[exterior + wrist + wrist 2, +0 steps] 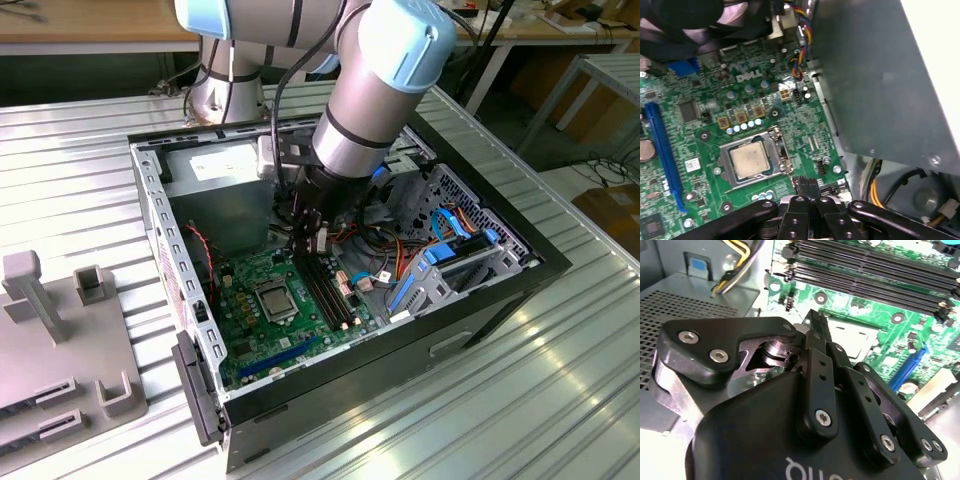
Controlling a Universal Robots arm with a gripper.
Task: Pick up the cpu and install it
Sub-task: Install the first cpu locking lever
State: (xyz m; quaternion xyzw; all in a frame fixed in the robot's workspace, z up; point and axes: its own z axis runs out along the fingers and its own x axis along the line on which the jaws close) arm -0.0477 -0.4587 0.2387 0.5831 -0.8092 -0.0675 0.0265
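Observation:
The cpu [747,160] is a small silvery square lying flat inside the metal-framed socket [777,150] of the green board [700,125]. In the exterior view it shows as a pale square [275,298] in the open computer case. In both wrist views my gripper [807,186] has its black fingers pressed together, with nothing visible between them. It hangs just above the board, beside the socket's edge and off the cpu. The second wrist view has the fingertips [816,326] in front of the cpu [856,341]. My gripper [310,240] reaches down into the case.
A grey power-supply box [225,190] stands close behind the gripper, seen as a metal wall [875,75]. Long memory slots [325,290] run beside the socket. Coloured cables [400,250] and a blue drive bracket [440,260] fill the case's right. Grey fixtures [40,300] sit on the table.

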